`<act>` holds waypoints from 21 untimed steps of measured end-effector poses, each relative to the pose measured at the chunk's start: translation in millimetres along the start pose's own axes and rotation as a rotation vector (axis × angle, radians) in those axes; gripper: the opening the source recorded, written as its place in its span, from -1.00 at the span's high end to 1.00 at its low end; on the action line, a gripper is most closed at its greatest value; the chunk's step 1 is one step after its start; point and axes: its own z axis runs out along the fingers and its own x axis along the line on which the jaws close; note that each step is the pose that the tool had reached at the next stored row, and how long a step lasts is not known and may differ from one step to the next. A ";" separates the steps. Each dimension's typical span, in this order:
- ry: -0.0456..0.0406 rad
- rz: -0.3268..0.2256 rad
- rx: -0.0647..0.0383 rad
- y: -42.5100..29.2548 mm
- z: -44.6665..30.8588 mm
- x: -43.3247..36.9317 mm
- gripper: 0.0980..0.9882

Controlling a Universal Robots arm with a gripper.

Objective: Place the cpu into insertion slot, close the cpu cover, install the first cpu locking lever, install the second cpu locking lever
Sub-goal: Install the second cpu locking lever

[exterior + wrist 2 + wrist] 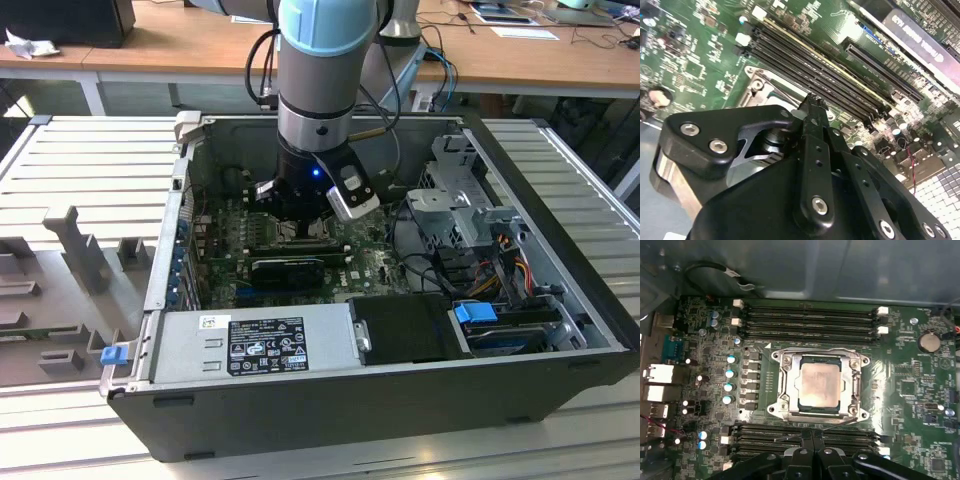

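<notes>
Green motherboard (900, 365) holds one cpu (818, 385) under one cpu cover (818, 357) — jaws apparently clenched, empty.

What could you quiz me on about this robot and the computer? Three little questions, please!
1. True or false: the cpu already lies in the insertion slot.
2. Which one is the gripper nearest to? A: a coin battery. B: the black memory slots beside the socket. C: a hard drive.
3. Fill in the gap: the cpu cover is ___ down around the chip.

Key: 1 true; 2 B; 3 closed.
</notes>
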 end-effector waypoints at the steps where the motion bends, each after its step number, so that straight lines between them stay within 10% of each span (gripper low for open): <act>1: 0.0005 -0.004 0.000 -0.2 1.9 1.4 0.98; 7: 0.0042 -0.034 -0.008 -1.6 15.1 6.6 0.98; 10: 0.0030 -0.038 -0.027 -1.9 16.8 13.1 0.98; 13: -0.0062 -0.040 -0.067 -7.4 23.0 27.1 0.98; 21: -0.0088 -0.041 -0.090 -9.1 32.9 32.4 0.98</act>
